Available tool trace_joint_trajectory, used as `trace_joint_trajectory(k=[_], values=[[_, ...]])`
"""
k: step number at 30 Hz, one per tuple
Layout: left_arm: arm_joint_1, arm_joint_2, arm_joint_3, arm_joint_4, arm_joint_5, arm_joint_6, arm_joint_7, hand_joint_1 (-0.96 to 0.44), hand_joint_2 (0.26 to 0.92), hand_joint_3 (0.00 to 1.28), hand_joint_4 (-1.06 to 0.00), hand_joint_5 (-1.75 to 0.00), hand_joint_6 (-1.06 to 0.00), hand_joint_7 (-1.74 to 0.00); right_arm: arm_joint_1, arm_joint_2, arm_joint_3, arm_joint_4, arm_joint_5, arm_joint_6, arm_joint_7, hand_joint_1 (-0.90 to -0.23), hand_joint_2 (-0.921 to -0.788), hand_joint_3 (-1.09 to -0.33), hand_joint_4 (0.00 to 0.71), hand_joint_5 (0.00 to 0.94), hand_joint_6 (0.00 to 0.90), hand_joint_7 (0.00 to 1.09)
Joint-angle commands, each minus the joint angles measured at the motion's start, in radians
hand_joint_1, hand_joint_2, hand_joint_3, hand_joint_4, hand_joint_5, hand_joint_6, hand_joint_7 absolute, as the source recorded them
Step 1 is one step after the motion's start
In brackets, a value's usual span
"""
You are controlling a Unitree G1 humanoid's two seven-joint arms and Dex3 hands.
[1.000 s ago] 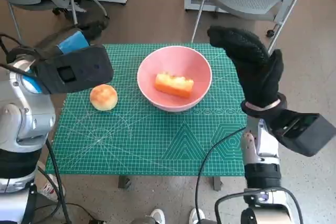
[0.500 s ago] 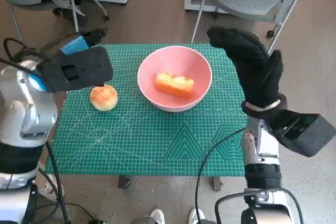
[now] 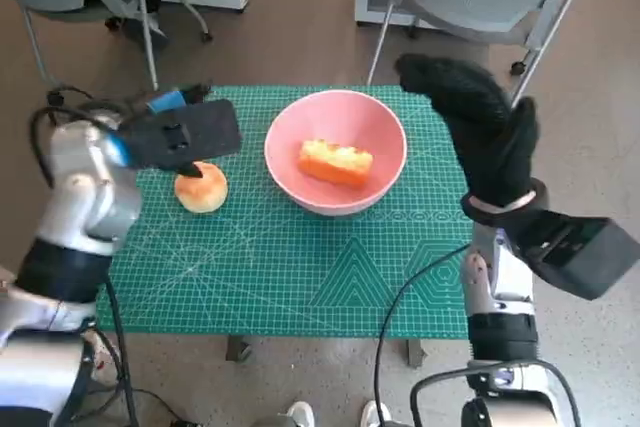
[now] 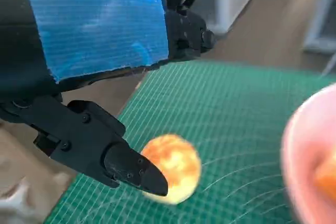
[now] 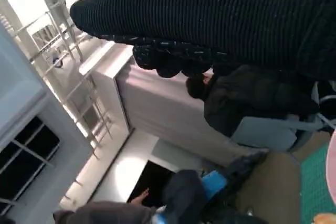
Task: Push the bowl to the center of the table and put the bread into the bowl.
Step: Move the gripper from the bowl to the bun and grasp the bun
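So the left robot hand (image 3: 185, 127) hovers right over the round bread roll (image 3: 201, 188) on the green mat, fingers apart, gripping nothing. Right robot hand (image 3: 478, 127) is raised beside the pink bowl (image 3: 335, 150), fingers spread, empty. Another bread piece (image 3: 335, 162) sits in the bowl, mid-table.

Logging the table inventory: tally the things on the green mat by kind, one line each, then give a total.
Bowl: 1
Bread: 2, a round bun on the mat and a loaf piece in the bowl
Total: 3
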Motion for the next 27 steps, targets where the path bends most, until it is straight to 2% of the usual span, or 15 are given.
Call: trace_joint_trajectory(k=[1,13,27], values=[[-0.055,-0.028,-0.036,0.088,0.026,-0.014,0.006,-0.28,0.698,0.0,0.0,0.0,-0.14,0.0,0.007,-0.011,-0.001,0.009,0.0,0.015,0.01,-0.687,-0.921,-0.862,0.042,0.0,-0.001,0.28],[-0.087,-0.059,-0.077,0.204,0.046,-0.023,0.021,-0.26,0.697,0.0,0.0,0.0,-0.13,0.0,0.001,-0.015,-0.003,0.015,0.004,0.022,0.016,-0.691,-0.921,-0.859,0.038,0.0,-0.001,0.29],[-0.076,-0.07,-0.081,0.247,0.045,-0.022,0.05,-0.19,0.695,0.0,0.0,0.0,-0.14,0.0,0.004,-0.016,-0.003,0.008,0.007,0.03,0.019,-0.689,-0.921,-0.859,0.033,0.0,-0.001,0.29]])
